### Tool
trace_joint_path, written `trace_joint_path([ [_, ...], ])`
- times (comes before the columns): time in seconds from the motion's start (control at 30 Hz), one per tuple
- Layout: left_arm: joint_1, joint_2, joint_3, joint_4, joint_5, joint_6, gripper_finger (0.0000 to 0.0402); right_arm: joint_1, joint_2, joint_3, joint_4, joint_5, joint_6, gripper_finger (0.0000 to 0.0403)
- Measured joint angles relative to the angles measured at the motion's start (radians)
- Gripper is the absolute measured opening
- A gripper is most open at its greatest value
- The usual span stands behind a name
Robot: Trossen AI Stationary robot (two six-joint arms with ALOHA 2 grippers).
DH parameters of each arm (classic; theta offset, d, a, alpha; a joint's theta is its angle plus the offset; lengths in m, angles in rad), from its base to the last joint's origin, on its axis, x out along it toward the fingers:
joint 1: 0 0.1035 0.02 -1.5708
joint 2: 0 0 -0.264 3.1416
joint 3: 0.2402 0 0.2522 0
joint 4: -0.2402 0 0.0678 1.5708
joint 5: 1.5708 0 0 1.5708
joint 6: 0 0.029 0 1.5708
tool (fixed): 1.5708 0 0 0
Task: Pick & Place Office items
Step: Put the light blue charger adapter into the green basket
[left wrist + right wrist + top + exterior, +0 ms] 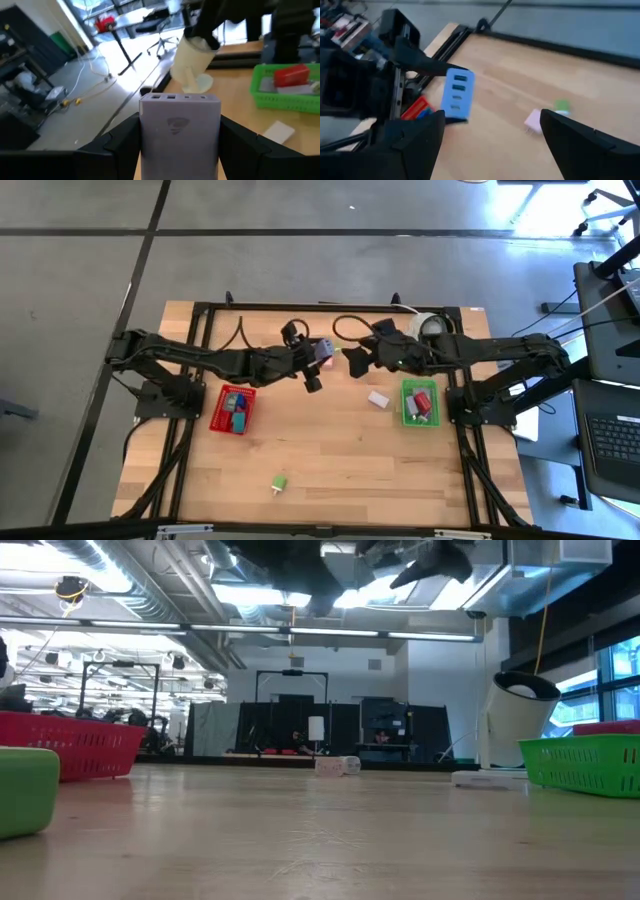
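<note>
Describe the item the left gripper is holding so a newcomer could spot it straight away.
Start at the wooden table and find where the two dark arms meet above its far middle, between the red tray and the green tray. The left gripper holds a lavender block there, off the table. Unlike the loose pieces lying below, it is held up and has a row of ports on one face.

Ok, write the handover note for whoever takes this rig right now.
Left gripper: shut on a lavender block, held in the air mid-table.
Right gripper: open, empty, facing that block.
Red tray and green tray each hold a few items: done.
Left: the held block, a pale piece beside the green tray, a green piece near the front edge, and a pink piece and another green piece at the far middle.
</note>
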Motion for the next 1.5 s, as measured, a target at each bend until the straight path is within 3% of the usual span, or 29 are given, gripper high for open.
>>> trace_joint_path([
  [0.43, -0.033, 0.05, 0.0, 0.084, 0.0, 0.019, 0.0212, -0.046, 0.082, 0.0, 0.08, -0.206, 0.041, 0.033],
  [0.77, -0.03, 0.05, 0.0, 0.104, 0.045, 0.02, 0.0212, -0.058, 0.15, 0.0, 0.16, -0.195, -0.026, 0.0323],
  [0.97, -0.03, 0.05, 0.0, 0.102, 0.044, 0.033, 0.0212, -0.066, 0.161, 0.0, 0.164, -0.2, -0.028, 0.0269],
  [1.23, -0.029, 0.051, 0.0, 0.102, 0.032, 0.069, 0.0213, -0.071, 0.161, 0.0, 0.177, -0.204, -0.013, 0.0131],
  [1.5, -0.029, 0.051, 0.0, 0.104, 0.041, 0.082, 0.0235, -0.08, 0.161, 0.0, 0.168, -0.206, -0.059, 0.0122],
])
